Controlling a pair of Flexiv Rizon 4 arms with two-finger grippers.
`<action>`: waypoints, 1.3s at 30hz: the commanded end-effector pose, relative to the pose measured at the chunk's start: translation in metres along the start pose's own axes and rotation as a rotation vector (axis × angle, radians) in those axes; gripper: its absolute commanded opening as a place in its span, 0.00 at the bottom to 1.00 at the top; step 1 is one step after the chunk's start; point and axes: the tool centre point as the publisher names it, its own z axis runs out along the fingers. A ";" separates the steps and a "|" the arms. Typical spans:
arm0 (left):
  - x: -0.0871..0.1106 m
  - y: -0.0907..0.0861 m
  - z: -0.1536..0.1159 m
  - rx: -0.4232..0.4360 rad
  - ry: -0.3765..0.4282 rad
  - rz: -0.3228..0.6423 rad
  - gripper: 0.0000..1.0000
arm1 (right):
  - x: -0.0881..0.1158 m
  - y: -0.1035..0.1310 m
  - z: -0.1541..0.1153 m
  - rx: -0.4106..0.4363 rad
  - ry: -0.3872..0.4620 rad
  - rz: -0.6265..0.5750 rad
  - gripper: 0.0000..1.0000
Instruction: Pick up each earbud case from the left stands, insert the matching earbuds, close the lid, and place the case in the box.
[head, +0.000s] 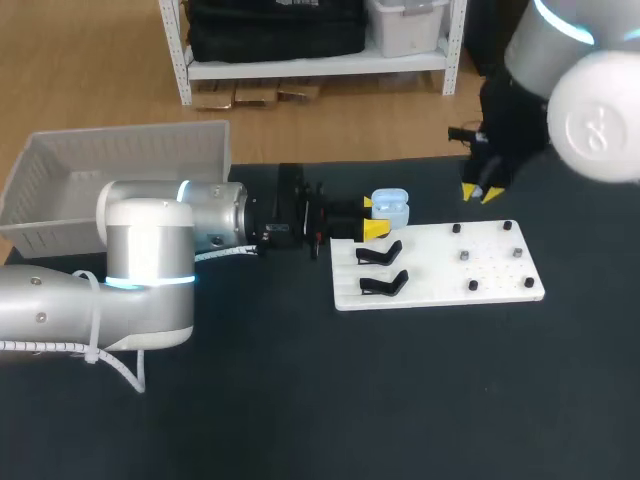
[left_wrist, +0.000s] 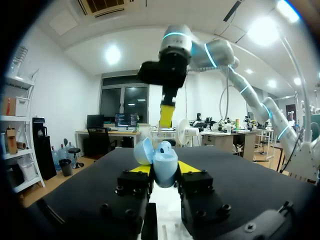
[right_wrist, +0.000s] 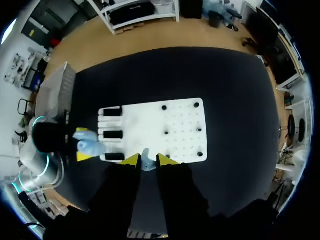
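Observation:
A light blue earbud case (head: 390, 208) with its lid up sits between the yellow-tipped fingers of my left gripper (head: 376, 218), just past the far left corner of the white board (head: 440, 272). The left wrist view shows the case (left_wrist: 164, 164) held from both sides by that gripper (left_wrist: 164, 169). My right gripper (head: 482, 192) hangs above the board's far right side. Its own view shows it (right_wrist: 147, 160) shut on a small pale earbud (right_wrist: 146, 163), high over the board (right_wrist: 150, 125), with the case (right_wrist: 91, 146) off to one side.
Three empty black stands (head: 380, 252) (head: 384, 283) lie on the board's left part, and small dark pegs (head: 466, 256) dot its right part. A grey basket (head: 120, 160) stands at the table's far left. The black table surface (head: 400, 400) lies bare in front.

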 end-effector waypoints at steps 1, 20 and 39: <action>0.001 0.000 0.000 -0.003 -0.003 0.003 0.00 | 0.002 0.022 -0.035 0.019 0.038 -0.027 0.00; 0.001 0.000 0.000 -0.003 -0.003 0.003 0.00 | 0.017 0.096 -0.015 0.091 0.103 -0.250 0.00; 0.001 0.000 0.000 -0.003 -0.003 0.003 0.00 | 0.012 0.105 -0.013 0.121 0.093 -0.314 0.00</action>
